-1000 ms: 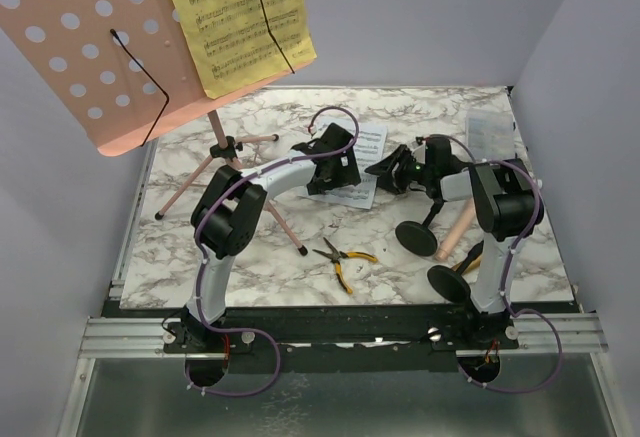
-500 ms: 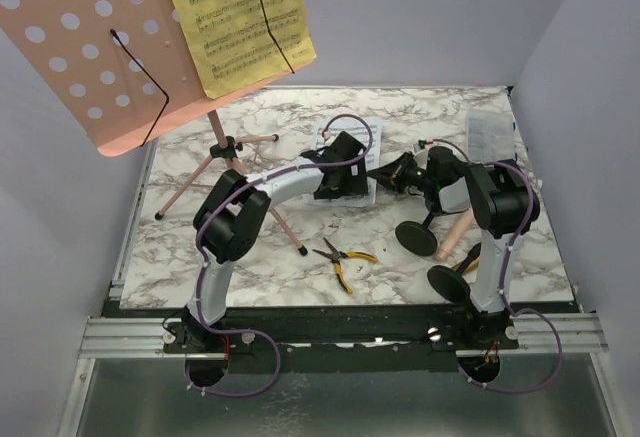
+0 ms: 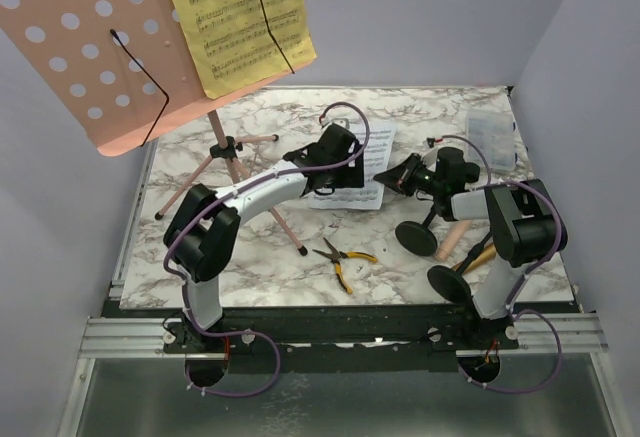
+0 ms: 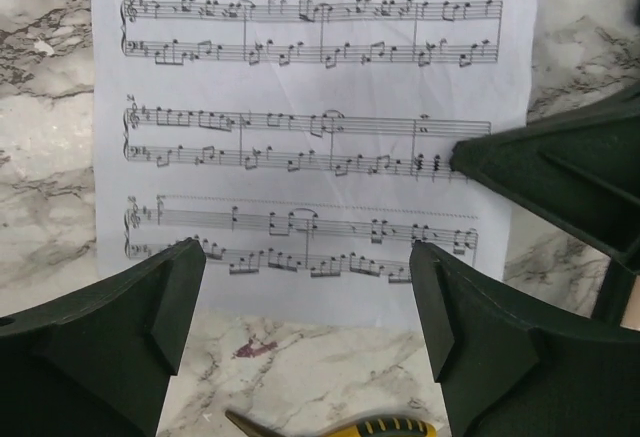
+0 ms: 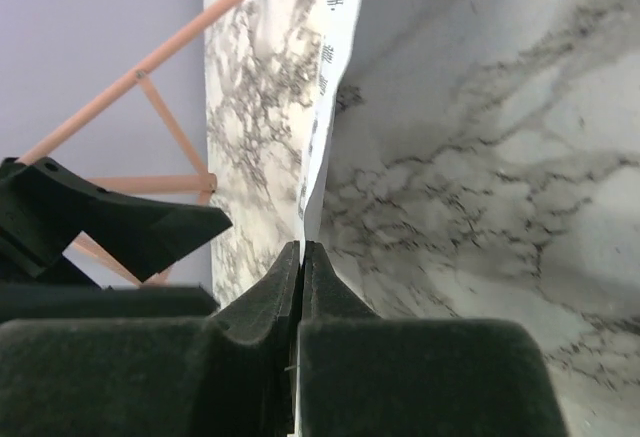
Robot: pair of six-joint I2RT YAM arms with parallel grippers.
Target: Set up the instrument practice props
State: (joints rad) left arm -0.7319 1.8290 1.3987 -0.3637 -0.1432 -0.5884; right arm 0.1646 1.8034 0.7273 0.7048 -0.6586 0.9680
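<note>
The marble surface (image 3: pixel 190 257) carries everything, and the white sheet-music page (image 3: pixel 372 152) lying near its middle serves as the marker. Left of that page stands the pink tripod music rack (image 3: pixel 70 52), its perforated desk tilted high over the far-left corner and its legs spread on the marble. The yellow sheet-music page (image 3: pixel 235 17) sits on that desk under a thin black wire, up and to the left of the white page. Right of the white page, near the far-right wall, lies the clear plastic compartment box (image 3: pixel 492 137). On the near-right side of the page stand the two black round-based holders (image 3: pixel 415 237), with the pink microphone (image 3: pixel 455 237) and the gold microphone (image 3: pixel 480 255) lying just beside them. The yellow-handled pliers (image 3: pixel 345 257) lie just on the near side of the page. The left pincer (image 4: pixel 305 317) hangs directly above the white page, jaws spread wide and grasping nothing. The right pincer (image 5: pixel 301 257) is clenched on the page's right edge, which is raised off the marble.
</note>
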